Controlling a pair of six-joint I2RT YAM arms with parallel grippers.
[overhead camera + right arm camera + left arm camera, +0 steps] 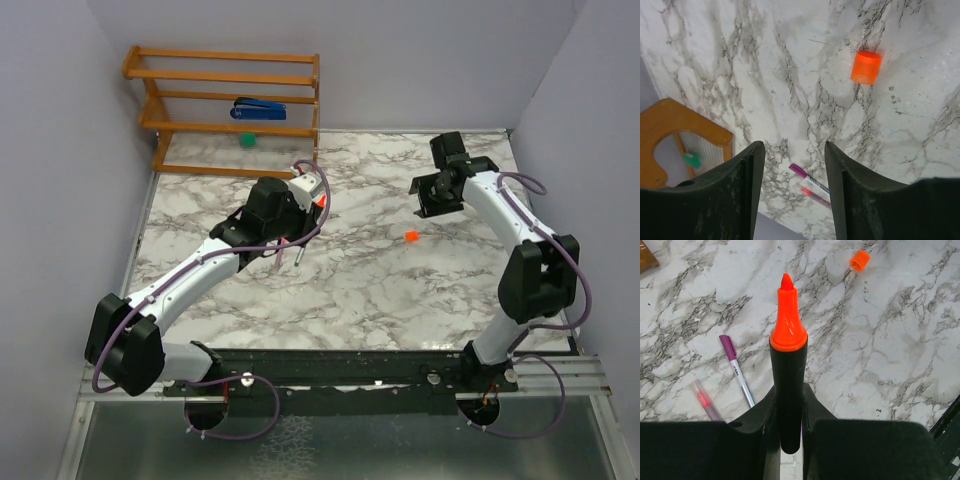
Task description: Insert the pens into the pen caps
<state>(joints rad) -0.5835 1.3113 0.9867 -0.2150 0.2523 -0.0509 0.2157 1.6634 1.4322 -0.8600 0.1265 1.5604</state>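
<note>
**mk:** where's the black marker (788, 370) right now?

**jo:** The left jaws are clenched on it, one on each side of the barrel. The orange tip pokes straight out past them, bare. It's held up off the bench (380, 290), toward the back-middle in the top view.

**mk:** and the orange cap (410, 236)?

**jo:** It's sitting on the marble by itself, between the two arms and nearer the right arm (500, 215). In the left wrist view it's ahead of the marker tip and off to the right, well apart from it. Can't tell if it's lying on its side or standing on end.

**mk:** right jaws doing anything?

**jo:** nah, they're released and about half open, with only bench and two pens showing between them. They hang over the marble. The orange cap shows up ahead of them and a bit to the right, not touching.

**mk:** other two pens?

**jo:** The silver-grey pen (742, 385) and the pink pen (705, 402) are lying on the bench side by side. They're near each other but not touching, down by the wrist of the left arm (200, 270). The silver one has a magenta-purple end pointing away from the wrist. It looks like a cap seated on it, but I wouldn't swear to it. The pink one's blurry, so I can't tell if it's capped.

**mk:** stuff at the back?

**jo:** There's a wooden rack (230, 100) in the far left corner with a blue stapler (260, 108) on a shelf. A green ball (248, 140) sits lower down, under the stapler.
</note>
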